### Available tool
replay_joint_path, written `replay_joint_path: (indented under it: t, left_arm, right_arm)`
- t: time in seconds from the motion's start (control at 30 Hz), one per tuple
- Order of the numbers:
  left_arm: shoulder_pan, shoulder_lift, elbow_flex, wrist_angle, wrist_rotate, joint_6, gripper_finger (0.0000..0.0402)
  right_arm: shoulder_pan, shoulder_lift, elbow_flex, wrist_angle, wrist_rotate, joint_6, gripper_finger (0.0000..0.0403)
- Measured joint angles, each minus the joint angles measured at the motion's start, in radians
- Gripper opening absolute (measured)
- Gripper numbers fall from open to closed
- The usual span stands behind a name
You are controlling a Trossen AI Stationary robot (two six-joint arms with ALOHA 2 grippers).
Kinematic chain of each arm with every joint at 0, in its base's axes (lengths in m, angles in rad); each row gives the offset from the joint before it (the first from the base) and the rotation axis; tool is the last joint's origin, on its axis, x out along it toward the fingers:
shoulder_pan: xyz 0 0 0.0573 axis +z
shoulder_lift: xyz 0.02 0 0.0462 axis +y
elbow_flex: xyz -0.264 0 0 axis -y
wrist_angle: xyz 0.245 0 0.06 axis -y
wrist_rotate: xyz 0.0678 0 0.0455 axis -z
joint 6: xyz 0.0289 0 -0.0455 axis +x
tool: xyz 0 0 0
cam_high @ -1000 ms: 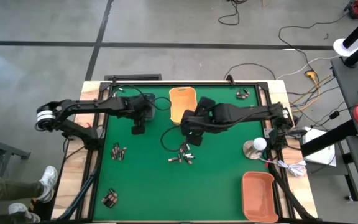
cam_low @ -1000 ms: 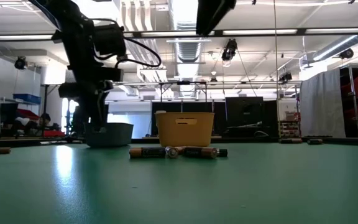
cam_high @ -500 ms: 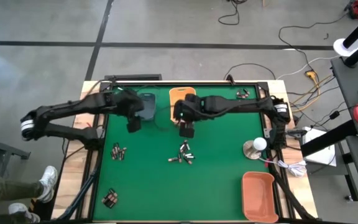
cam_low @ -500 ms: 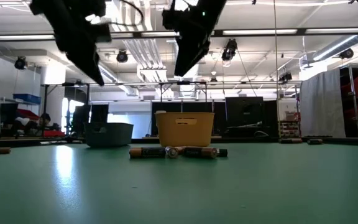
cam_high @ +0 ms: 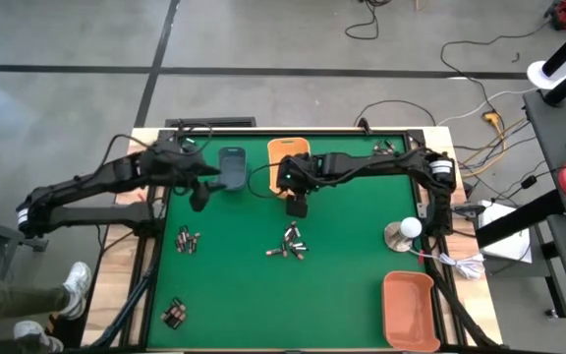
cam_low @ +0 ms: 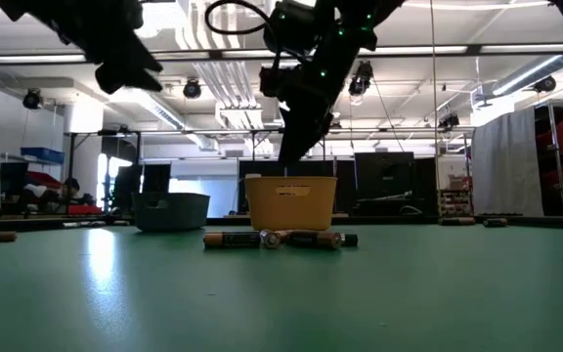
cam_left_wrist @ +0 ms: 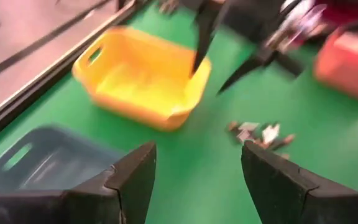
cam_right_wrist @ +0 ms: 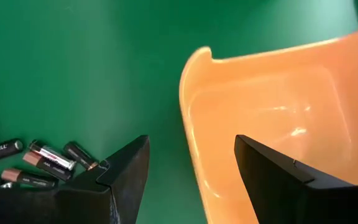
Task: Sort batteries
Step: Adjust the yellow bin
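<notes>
Batteries (cam_high: 289, 243) lie heaped mid-counter (cam_high: 342, 285), more at the left edge (cam_high: 188, 239), near-left corner (cam_high: 174, 313) and far-right corner (cam_high: 383, 148). Right gripper (cam_high: 297, 206), jaws apart and empty, hangs between the heap and the yellow bin (cam_high: 285, 157). Left gripper (cam_high: 200, 197), jaws apart and empty, hangs beside the grey-blue bin (cam_high: 232, 167). An orange bin (cam_high: 408, 310) sits in the near-right corner, a lamp (cam_high: 403, 232) near it.

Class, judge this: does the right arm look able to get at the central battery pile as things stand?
Probably yes: the right gripper hangs open just beyond the battery pile, nothing between them.
</notes>
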Motion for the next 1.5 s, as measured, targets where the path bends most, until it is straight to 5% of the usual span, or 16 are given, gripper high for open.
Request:
replay_joint_path:
  t: [0.4,0.9,1.17,1.5]
  left_arm:
    - [-0.005,-0.087,-0.139,0.447,0.124,-0.155,0.0216]
    - [-0.051,-0.144,-0.187,0.447,0.197,-0.257,0.0216]
    - [-0.066,-0.149,-0.177,0.445,0.196,-0.26,0.0216]
    - [-0.103,-0.159,-0.182,0.429,0.194,-0.293,0.0216]
  right_arm:
    - [-0.011,0.108,-0.008,0.083,-0.024,0.061,0.0231]
    - [-0.027,0.138,0.035,0.172,-0.205,0.263,0.0231]
    - [-0.046,0.138,0.044,0.277,-0.207,0.348,0.0231]
    - [-0.05,0.14,0.085,0.151,-0.196,0.339,0.0231]
